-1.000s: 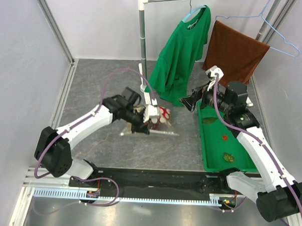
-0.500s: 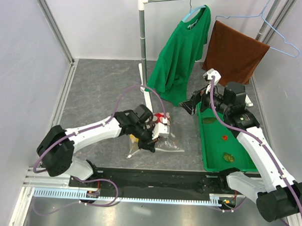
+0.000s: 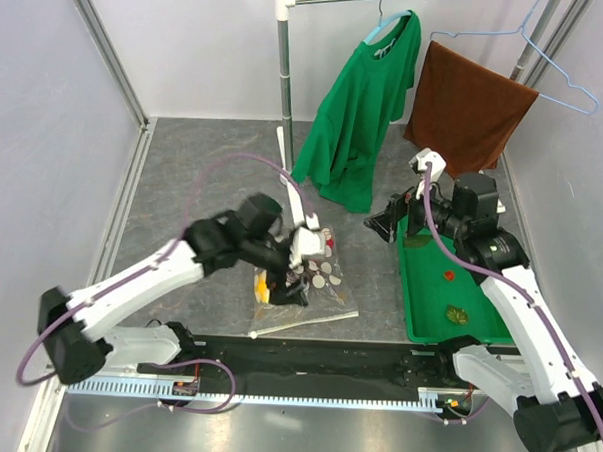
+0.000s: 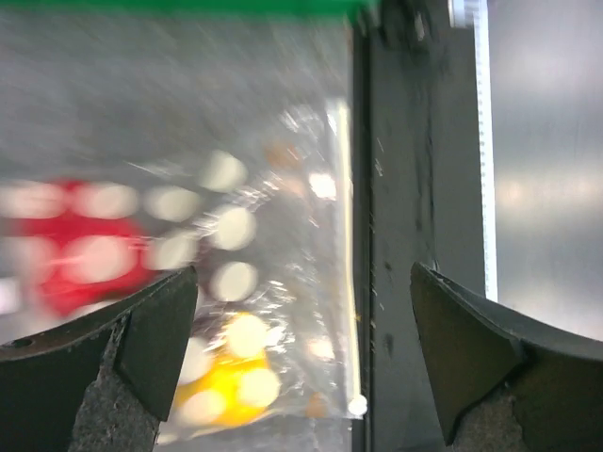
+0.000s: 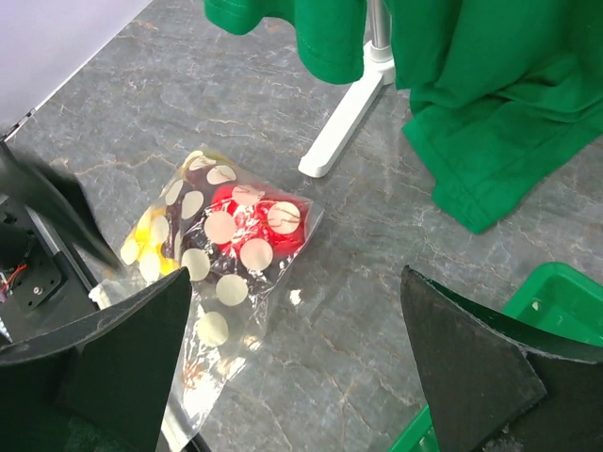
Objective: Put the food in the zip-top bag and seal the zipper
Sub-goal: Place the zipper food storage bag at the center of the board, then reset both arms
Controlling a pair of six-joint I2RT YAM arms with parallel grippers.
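The zip-top bag (image 3: 314,292) lies flat on the grey table near the front edge, white dots showing. Inside it sit the food pieces: a red pepper (image 5: 256,222), a yellow fruit (image 5: 149,235) and a dark bunch (image 5: 200,247). The zipper (image 4: 354,311) runs as a thin strip along the edge nearest the arm bases (image 3: 307,323). My left gripper (image 4: 301,348) moves fast, open, well above the bag, with nothing between its fingers. My right gripper (image 5: 292,367) stands open and empty, well to the right of the bag, by the tray's far corner.
A green tray (image 3: 426,312) at the right holds a small red bit (image 3: 447,275) and a green bit (image 3: 458,315). A white rack post (image 3: 284,85) with its foot (image 5: 341,127) stands behind the bag, with a green shirt (image 3: 362,99) and brown cloth (image 3: 467,103) hanging.
My left gripper was shut on the bag and has opened, letting it go. The bag has come toward the front edge and lies flat. The right arm has barely shifted.
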